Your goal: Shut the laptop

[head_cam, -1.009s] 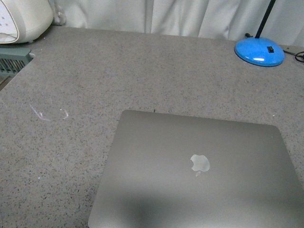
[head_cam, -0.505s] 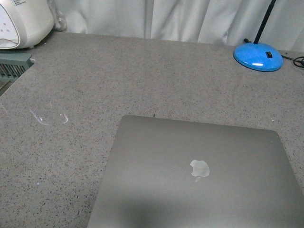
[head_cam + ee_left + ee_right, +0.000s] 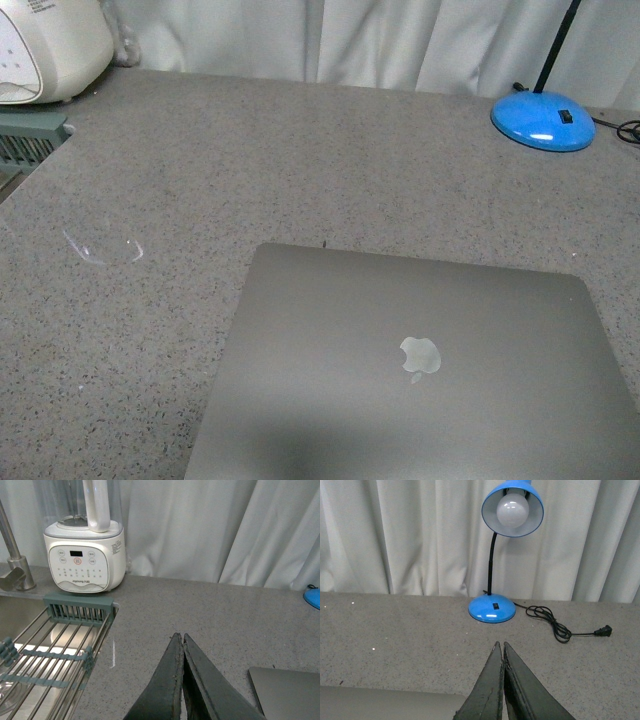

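Laptop (image 3: pixel 410 370) lies flat on the grey speckled countertop (image 3: pixel 300 160), lid fully down, apple logo (image 3: pixel 420 357) facing up; it occupies the near right part of the front view and runs off the lower edge. No arm appears in the front view. Left gripper (image 3: pixel 183 645): jaws pressed together tip to tip, holding nothing, above bare countertop; a corner of the laptop lid shows near it in the left wrist view. Right gripper (image 3: pixel 500 652): jaws likewise closed on nothing, above the countertop, with the far edge of the laptop lid visible beneath. Blue desk lamp (image 3: pixel 495 555) stands at the far right of the counter against the white curtain (image 3: pixel 395 535), bulb exposed, black cord with plug (image 3: pixel 565 627) lying loose on the surface beside its base. White blender base (image 3: pixel 85 560) sits at the far left corner; next to it a sink (image 3: pixel 20 625) with a green-grey wire rack (image 3: pixel 60 645) and a metal faucet (image 3: pixel 12 565).
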